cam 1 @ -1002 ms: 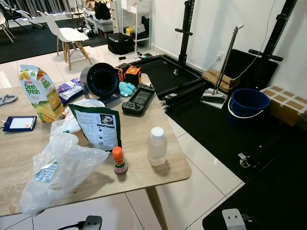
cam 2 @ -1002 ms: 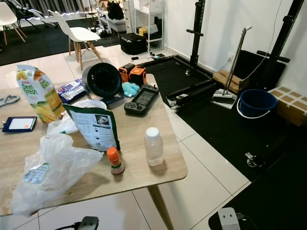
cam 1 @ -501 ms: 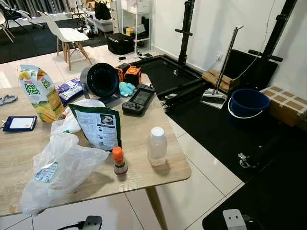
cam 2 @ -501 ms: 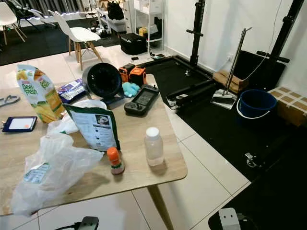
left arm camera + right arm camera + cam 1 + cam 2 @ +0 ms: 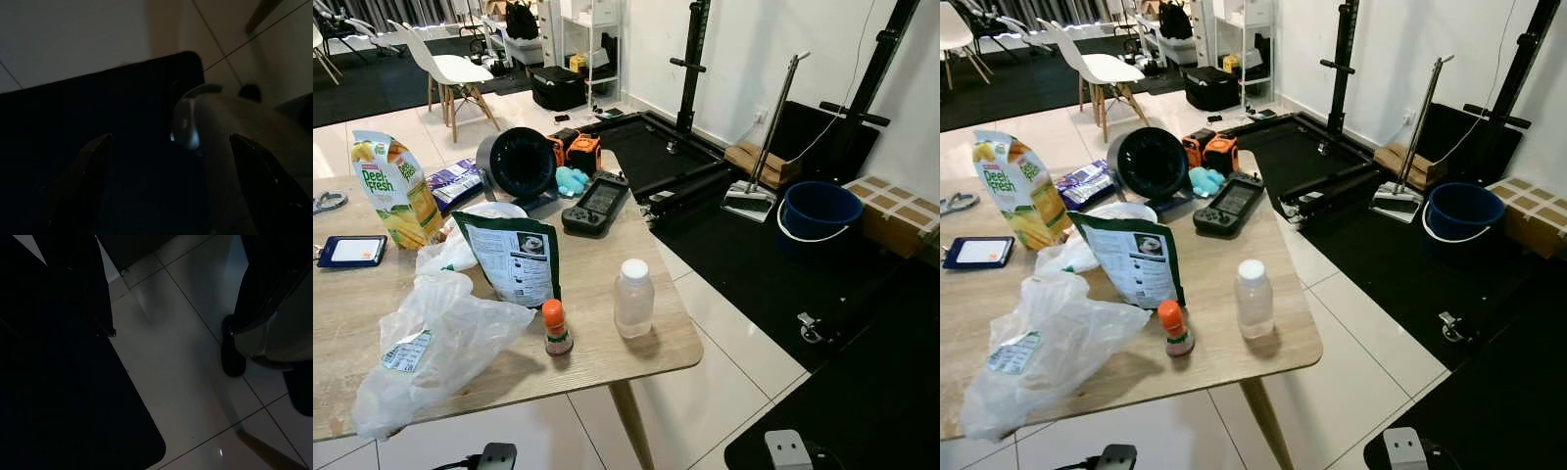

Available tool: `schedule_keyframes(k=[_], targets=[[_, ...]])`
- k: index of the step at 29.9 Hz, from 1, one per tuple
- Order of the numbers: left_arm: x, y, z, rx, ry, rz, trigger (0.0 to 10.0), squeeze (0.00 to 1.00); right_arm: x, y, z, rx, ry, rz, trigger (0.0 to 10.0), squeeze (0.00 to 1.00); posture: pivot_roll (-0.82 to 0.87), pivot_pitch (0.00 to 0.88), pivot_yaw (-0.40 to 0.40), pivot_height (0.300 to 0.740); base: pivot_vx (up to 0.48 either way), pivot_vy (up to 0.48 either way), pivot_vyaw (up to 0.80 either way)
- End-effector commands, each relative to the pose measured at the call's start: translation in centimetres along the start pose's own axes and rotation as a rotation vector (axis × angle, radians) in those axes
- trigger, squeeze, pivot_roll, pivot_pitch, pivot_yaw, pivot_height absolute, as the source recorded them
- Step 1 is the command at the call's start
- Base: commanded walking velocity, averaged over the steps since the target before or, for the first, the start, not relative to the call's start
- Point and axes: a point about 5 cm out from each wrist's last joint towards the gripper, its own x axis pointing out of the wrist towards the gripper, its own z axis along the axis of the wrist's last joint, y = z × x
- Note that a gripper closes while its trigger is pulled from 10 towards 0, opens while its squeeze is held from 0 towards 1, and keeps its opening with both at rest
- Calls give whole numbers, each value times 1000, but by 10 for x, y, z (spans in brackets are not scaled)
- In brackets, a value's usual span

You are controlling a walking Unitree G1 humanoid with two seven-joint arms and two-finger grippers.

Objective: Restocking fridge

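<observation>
Nothing moved; bottle (image 5: 633, 299) upright on table (image 5: 607, 245), tools hanging apart.

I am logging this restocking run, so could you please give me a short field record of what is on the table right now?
surface: light wooden table
near edge: clear plastic bottle with white cap; small orange-capped bottle
middle: dark green upright pouch; crumpled clear plastic bag
far left: yellow-green juice carton
far side: black round fan; black handheld controller
arms: hanging idle
</observation>
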Motion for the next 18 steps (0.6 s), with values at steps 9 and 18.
schedule_keyframes(k=[9,18], targets=[[-6,19,-9,-8,22,55,10000,0,-5,-6,-29,-9,30,20,10000,0,66,0,-6,740,0,0,0],[0,4,5,18,-20,22,10000,0,-5,8,-33,-12,42,56,10000,0,62,0,-14,740,0,0,0]])
